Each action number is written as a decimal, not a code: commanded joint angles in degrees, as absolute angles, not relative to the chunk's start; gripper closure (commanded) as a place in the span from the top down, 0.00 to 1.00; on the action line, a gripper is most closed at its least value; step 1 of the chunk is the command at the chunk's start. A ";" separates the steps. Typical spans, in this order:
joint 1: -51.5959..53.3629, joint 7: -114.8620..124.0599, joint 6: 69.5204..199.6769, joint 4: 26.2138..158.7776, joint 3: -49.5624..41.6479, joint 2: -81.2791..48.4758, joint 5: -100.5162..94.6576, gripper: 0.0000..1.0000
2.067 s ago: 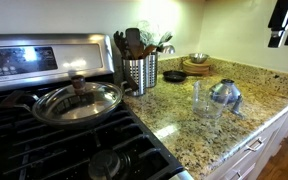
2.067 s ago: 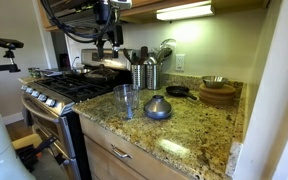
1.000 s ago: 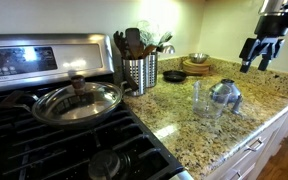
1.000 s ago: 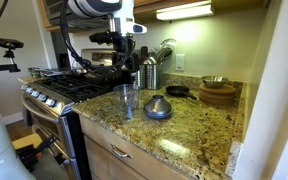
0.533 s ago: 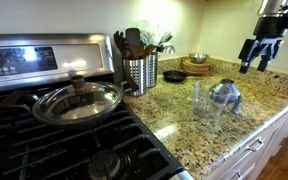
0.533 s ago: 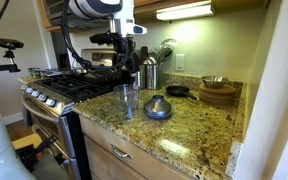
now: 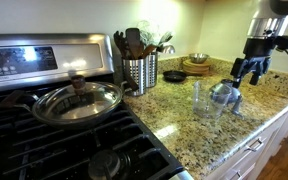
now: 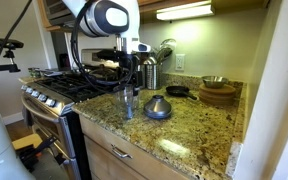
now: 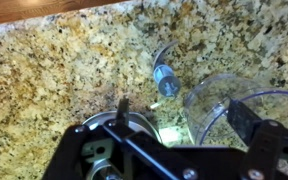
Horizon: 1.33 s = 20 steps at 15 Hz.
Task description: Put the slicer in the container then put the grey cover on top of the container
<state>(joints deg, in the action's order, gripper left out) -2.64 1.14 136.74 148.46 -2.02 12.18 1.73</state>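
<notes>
1. We see the gripper [image 7: 249, 72] with its jaws spread wide and nothing between them. It hangs in the air above the granite counter [image 7: 174, 125], over the stretch where the task's things sit.
2. The container [image 7: 206, 100], a clear cup, stands upright and open-topped on the counter near its front edge. In an exterior view [image 8: 126, 101] the gripper sits directly above it in the picture.
3. The grey cover [image 7: 225, 95] rests on the counter just beside the container, not on top of it. In an exterior view [image 8: 158, 107] we make out a narrow gap between the two.
4. The slicer [image 9: 166, 79] shows in the wrist view as a small piece with a blue-grey barrel and a curved grey part. It lies on bare granite just beside the container's rim [image 9: 224, 105], outside the cup. We cannot tell whether it touches the cup.
5. Along the back edge of the counter, next to the stove [image 7: 44, 140], stands a perforated steel utensil holder [image 7: 139, 73] full of tools, well apart from the container.
6. A small black pan [image 7: 174, 75] lies near the back edge, beside the utensil holder.
7. A pan under a lid [image 7: 76, 102] with a knob rests on the stove's grates.
8. Round wooden boards [image 8: 219, 96] are stacked toward the counter's far back corner.
</notes>
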 commanded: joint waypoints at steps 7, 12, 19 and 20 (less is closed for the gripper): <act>-4.00 0.90 143.02 150.04 -3.71 9.45 1.79 1.00; -3.40 0.20 144.18 151.13 -3.51 12.66 2.92 1.00; -3.26 0.84 144.71 151.50 -3.27 13.96 2.70 1.00; -3.45 1.12 144.91 151.51 -3.30 13.46 2.42 1.00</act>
<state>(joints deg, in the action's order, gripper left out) -3.19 0.75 143.03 149.19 -3.12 11.77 2.43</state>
